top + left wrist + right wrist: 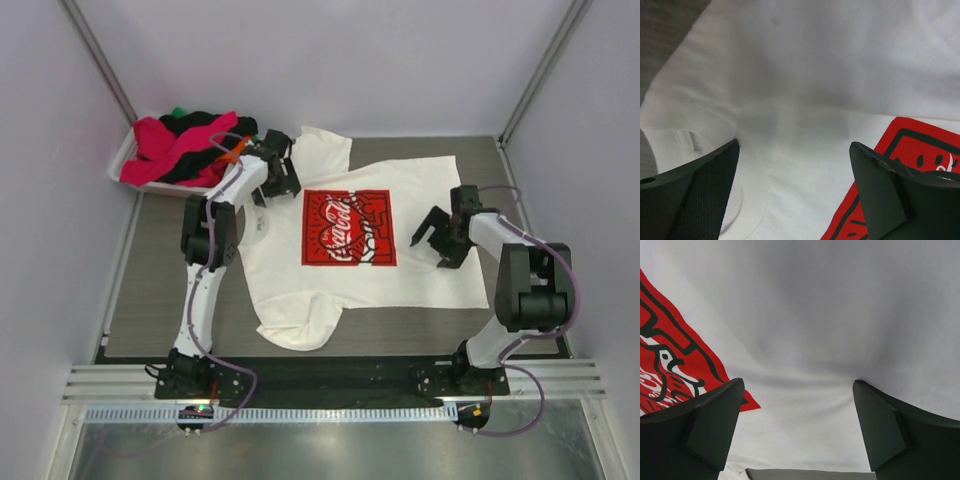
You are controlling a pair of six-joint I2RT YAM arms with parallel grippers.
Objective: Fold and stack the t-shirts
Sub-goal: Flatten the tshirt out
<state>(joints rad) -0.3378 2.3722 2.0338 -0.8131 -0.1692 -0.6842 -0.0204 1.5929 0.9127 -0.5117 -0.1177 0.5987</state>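
White tee (420,190) flat, long axis running left gripper (282,180) to right gripper (435,245) — both jaws wide, empty, cloth directly beneath; collar under left, hem end nearer right

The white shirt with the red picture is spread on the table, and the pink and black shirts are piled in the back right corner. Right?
Wrong side: the top external view shows the pink and black shirts piled in the back left corner. The white shirt is spread on the table.
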